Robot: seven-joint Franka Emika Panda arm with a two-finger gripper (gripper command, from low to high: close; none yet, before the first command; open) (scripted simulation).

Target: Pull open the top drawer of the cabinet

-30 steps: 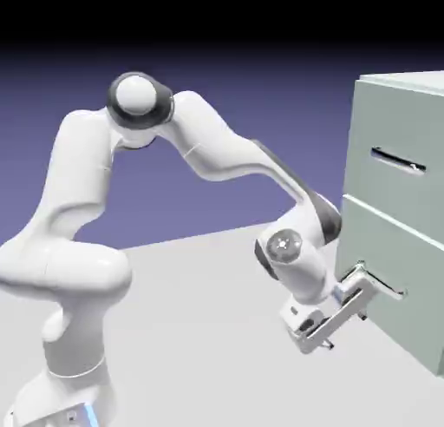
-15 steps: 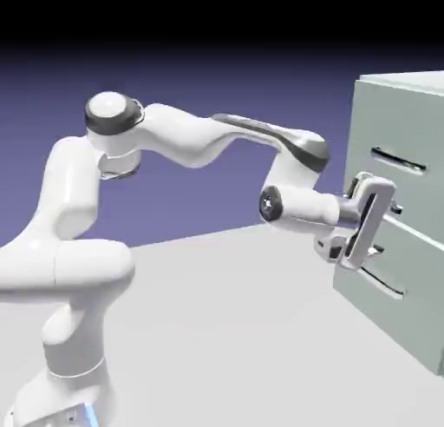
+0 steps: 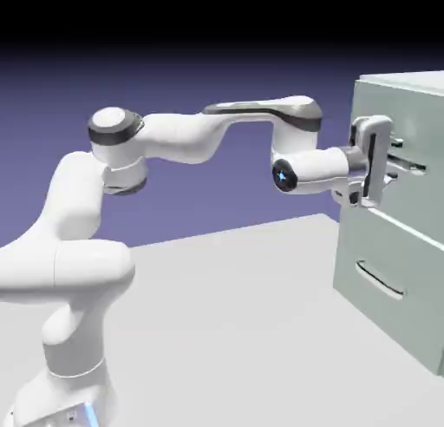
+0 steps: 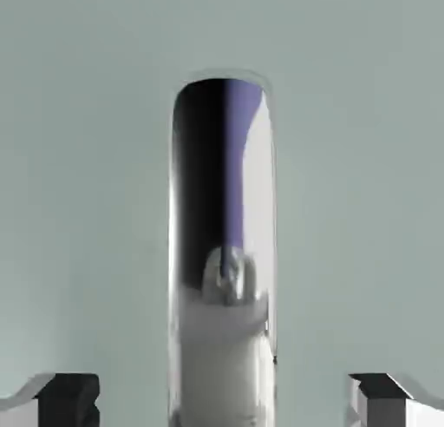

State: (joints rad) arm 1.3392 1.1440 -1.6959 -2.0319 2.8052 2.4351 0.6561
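Observation:
The pale grey-green cabinet stands at the exterior view's right. Its top drawer looks shut, flush with the cabinet's face. My gripper is level with that drawer's silver bar handle, its fingers reaching around the bar's near end. In the hand view the handle runs as a shiny upright bar between my two fingertips, which stand wide apart and do not touch it. My gripper is open, with the drawer's flat panel filling the view behind the bar.
The lower drawer is shut, flush with the cabinet's face, its handle below my hand. The grey table stretches from the arm's base to the cabinet.
My hand has risen from the lower drawer's handle to the top drawer's handle and rolled upright. The lower drawer stands where it did a second ago.

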